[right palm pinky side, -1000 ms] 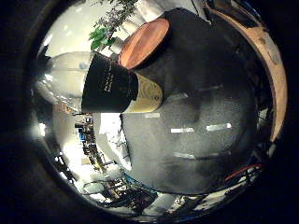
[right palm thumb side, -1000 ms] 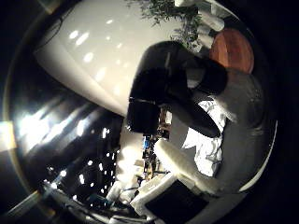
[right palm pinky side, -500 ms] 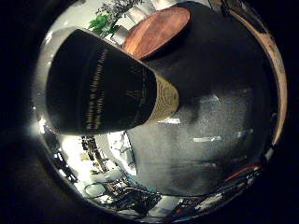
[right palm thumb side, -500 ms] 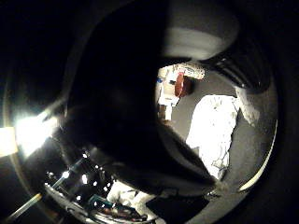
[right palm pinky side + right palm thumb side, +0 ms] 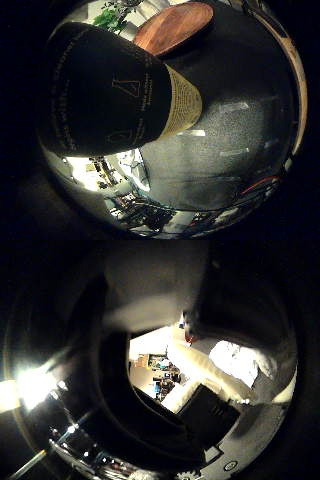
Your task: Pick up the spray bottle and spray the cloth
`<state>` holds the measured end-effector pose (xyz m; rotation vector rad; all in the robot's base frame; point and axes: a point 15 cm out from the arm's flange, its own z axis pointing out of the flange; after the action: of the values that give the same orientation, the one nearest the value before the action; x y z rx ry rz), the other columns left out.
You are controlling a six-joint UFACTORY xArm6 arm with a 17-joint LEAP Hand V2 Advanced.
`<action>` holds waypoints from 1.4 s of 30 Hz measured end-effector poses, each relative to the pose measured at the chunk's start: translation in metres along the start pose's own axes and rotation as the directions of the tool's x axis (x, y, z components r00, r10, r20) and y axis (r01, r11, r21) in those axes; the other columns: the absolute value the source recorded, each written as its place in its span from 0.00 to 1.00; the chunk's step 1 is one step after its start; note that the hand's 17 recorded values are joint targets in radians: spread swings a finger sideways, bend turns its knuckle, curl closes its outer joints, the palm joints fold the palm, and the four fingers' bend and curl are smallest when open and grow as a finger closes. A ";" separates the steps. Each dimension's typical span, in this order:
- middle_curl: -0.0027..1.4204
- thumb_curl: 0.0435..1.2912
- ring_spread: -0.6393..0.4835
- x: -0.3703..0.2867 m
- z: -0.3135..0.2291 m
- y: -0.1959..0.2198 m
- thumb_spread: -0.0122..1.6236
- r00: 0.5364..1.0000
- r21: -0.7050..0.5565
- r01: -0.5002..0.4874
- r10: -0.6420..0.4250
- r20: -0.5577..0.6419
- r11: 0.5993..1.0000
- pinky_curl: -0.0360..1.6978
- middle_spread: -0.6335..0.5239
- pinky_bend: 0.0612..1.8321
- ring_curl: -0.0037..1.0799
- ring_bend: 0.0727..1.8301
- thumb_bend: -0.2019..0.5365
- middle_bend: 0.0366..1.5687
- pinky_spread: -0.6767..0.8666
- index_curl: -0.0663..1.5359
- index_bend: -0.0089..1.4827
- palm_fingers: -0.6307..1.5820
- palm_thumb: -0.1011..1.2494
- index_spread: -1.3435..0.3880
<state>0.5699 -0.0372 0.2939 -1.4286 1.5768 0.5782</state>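
Fingers aren't really showing, so can't tell the grip. Spray bottle (image 5: 110, 90) is filling the palm views, sitting right against the palm beside the wooden plate (image 5: 175, 25). Cloth (image 5: 240, 362) is waiting unsprayed nearby.

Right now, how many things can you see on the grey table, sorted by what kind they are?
Spray bottles: 1, black with a yellowish label, very close to the palm
Wooden plates: 1, round and brown
Cloths: 1, white and crumpled
Total: 3
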 end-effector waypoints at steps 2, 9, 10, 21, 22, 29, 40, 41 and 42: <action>0.48 0.21 0.33 0.000 -0.001 -0.003 0.69 1.000 0.010 -0.001 0.001 0.002 1.000 0.32 0.33 0.45 0.53 0.57 0.25 0.46 0.21 0.30 0.24 0.63 0.58 0.57; 0.68 0.22 0.28 -0.002 -0.005 -0.007 0.69 1.000 0.035 -0.009 0.008 0.019 0.999 0.49 0.24 0.62 0.70 0.70 0.25 0.59 0.18 0.51 0.47 0.59 0.62 0.50; 0.70 0.22 0.28 -0.003 -0.006 -0.009 0.69 1.000 0.043 -0.011 0.010 0.026 0.999 0.51 0.24 0.64 0.71 0.72 0.25 0.61 0.18 0.53 0.50 0.59 0.63 0.49; 0.82 0.25 0.29 -0.008 -0.011 -0.017 0.69 0.998 0.083 -0.017 0.012 0.054 0.996 0.67 0.23 0.72 0.83 0.81 0.26 0.77 0.23 0.73 0.70 0.57 0.70 0.49; 0.82 0.25 0.30 -0.010 -0.011 -0.019 0.69 0.998 0.088 -0.016 0.010 0.060 0.996 0.67 0.23 0.72 0.84 0.81 0.26 0.77 0.23 0.73 0.71 0.58 0.71 0.49; 0.81 0.26 0.31 -0.021 -0.019 -0.025 0.69 0.998 0.117 0.002 -0.008 0.055 0.993 0.70 0.26 0.73 0.85 0.80 0.25 0.78 0.26 0.75 0.73 0.62 0.73 0.52; 0.78 0.27 0.31 -0.056 -0.039 -0.028 0.69 0.997 0.155 0.059 -0.065 0.031 0.986 0.71 0.31 0.70 0.86 0.77 0.25 0.79 0.29 0.74 0.72 0.65 0.75 0.55; 0.78 0.27 0.31 -0.064 -0.042 -0.028 0.69 0.997 0.160 0.071 -0.077 0.028 0.985 0.71 0.31 0.69 0.86 0.77 0.25 0.79 0.29 0.74 0.72 0.65 0.75 0.55; 0.78 0.27 0.31 -0.072 -0.045 -0.027 0.69 0.996 0.164 0.084 -0.090 0.024 0.983 0.72 0.31 0.69 0.86 0.77 0.25 0.79 0.29 0.73 0.72 0.66 0.75 0.56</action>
<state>0.5766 -0.0422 0.3822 -1.3511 1.4934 0.4083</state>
